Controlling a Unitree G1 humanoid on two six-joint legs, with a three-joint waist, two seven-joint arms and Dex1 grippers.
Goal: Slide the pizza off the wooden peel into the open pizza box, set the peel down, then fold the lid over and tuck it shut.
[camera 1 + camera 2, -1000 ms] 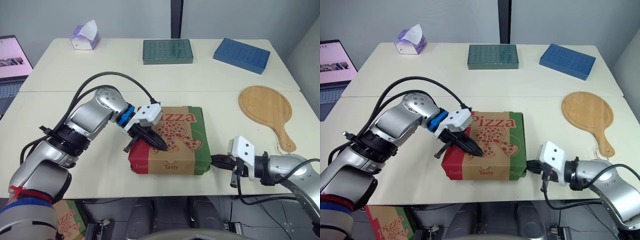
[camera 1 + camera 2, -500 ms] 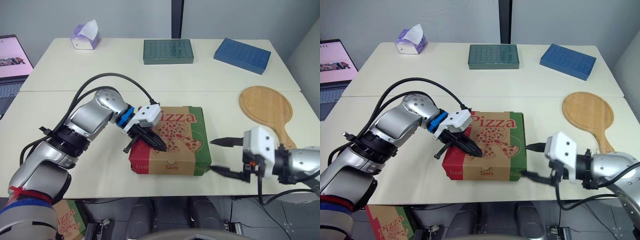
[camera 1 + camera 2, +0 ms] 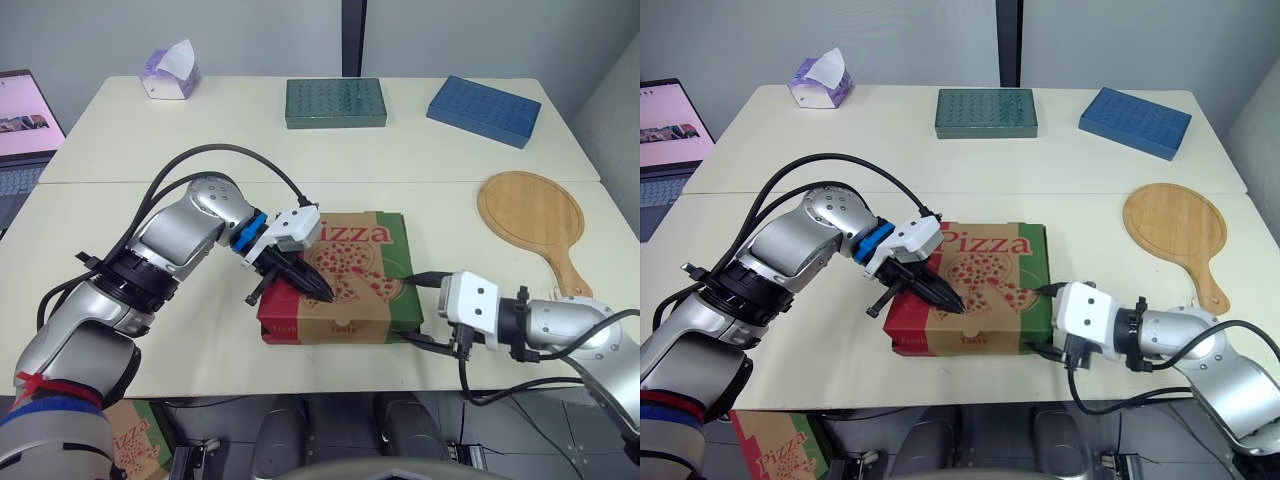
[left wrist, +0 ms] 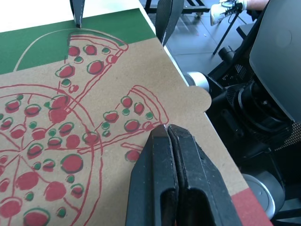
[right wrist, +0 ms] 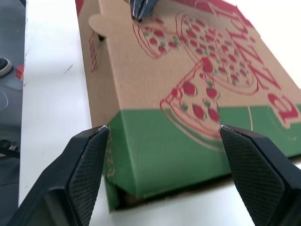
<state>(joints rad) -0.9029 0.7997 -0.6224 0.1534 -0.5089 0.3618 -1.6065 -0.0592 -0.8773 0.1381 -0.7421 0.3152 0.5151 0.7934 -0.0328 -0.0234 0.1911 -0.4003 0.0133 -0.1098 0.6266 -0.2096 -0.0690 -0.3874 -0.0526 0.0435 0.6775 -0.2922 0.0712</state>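
Observation:
The pizza box (image 3: pixel 350 262) lies in the middle of the near table with its printed lid (image 5: pixel 197 70) folded down. My left gripper (image 3: pixel 322 293) is shut, and its tips (image 4: pixel 170 137) press on the lid near the front edge. My right gripper (image 3: pixel 408 310) is open at the box's right front corner. Its two fingers (image 5: pixel 89 160) straddle the green corner without clearly touching it. The wooden peel (image 3: pixel 530 225) lies bare on the table to the right of the box, handle toward me.
On the far table stand a tissue box (image 3: pixel 168 72), a green flat box (image 3: pixel 335 102) and a blue flat box (image 3: pixel 484 110). A laptop (image 3: pixel 20 120) sits at the far left edge. Another pizza box (image 3: pixel 135 440) lies on the floor below the table's front edge.
My right gripper went from shut to open and moved in toward the box's right front corner. The left gripper stayed pressed on the lid.

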